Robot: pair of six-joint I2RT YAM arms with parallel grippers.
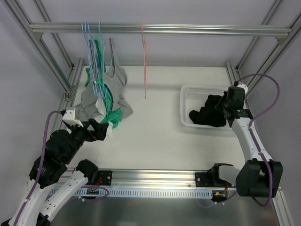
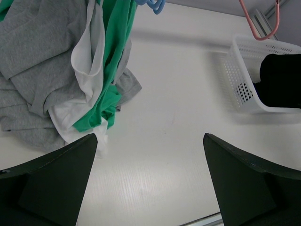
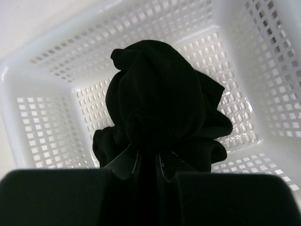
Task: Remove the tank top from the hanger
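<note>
**Top view:** Metal rail runs across the far side at 12 o'clock. Thin blue hangers bunch at its 10 o'clock end, carrying a grey top w/ narrow straps and a green top. Both sag in soft folds onto the smooth white table. A pink hanger hangs bare nr the middle. The white plastic basket, rectangular w/ lattice walls, sits at 3 o'clock. The black tank top lies bunched inside, off any hanger. The right gripper is at the basket's 3 o'clock rim, on the black cloth. The left gripper is at 8 o'clock, just beside the clothes heap.

**Left wrist:** The left gripper has its fingers wide apart, matte dark wedges w/ bare table between them. Grey top is crumpled at 10 o'clock, w/ a white top and the green top draped over its edge. Basket is at 2 o'clock, w/ the black tank top in it. The pink hanger hook shows above.

**Right wrist:** Basket walls are a glossy square-hole grid. The black tank top is a rounded wad at centre, and its folds funnel down into the right gripper. The fingers are close together, clamped on the cloth.
</note>
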